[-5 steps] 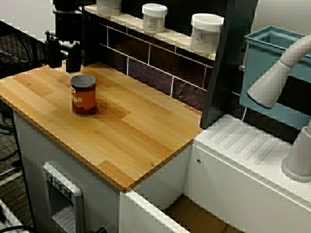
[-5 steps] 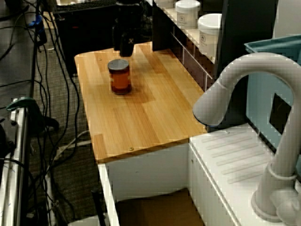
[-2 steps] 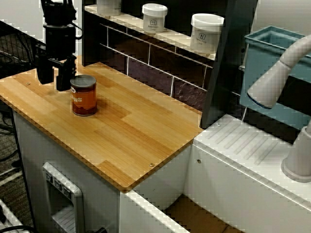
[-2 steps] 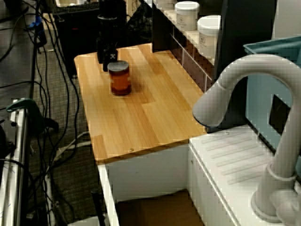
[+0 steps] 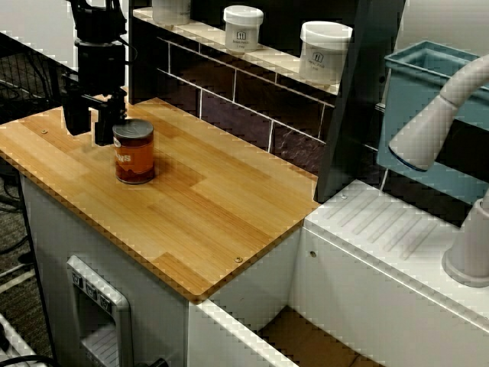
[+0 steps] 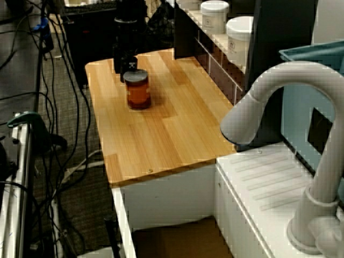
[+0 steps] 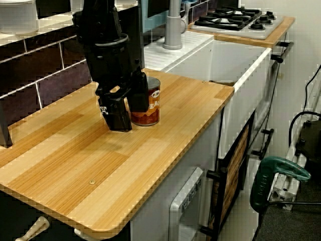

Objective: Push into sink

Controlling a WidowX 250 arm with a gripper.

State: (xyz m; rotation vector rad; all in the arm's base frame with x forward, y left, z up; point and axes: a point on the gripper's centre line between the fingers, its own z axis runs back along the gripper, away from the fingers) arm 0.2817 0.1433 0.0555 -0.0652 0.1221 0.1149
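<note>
An orange-labelled can [image 5: 134, 151] stands upright on the wooden countertop [image 5: 199, 206], toward its far left end as seen in the view from the front corner, well apart from the white sink [image 5: 397, 229] with its grooved draining top and pale grey curved faucet [image 5: 439, 115] at the right. The black gripper [image 5: 90, 122] is down at counter level just beside the can, on the side away from the sink. In the view from the counter's far end its two fingers [image 7: 116, 111] stand apart with nothing between them, and one finger lies against, or very nearly against, the can's wall; actual contact cannot be told. In the view from over the faucet the can [image 6: 138, 89] sits just in front of the gripper [image 6: 124, 65], with bare wood between it and the sink's draining top [image 6: 269, 177]. White lidded jars [image 5: 325, 50] stand on the tiled ledge behind the counter, and a teal tub [image 5: 432, 99] sits beyond the faucet.
</note>
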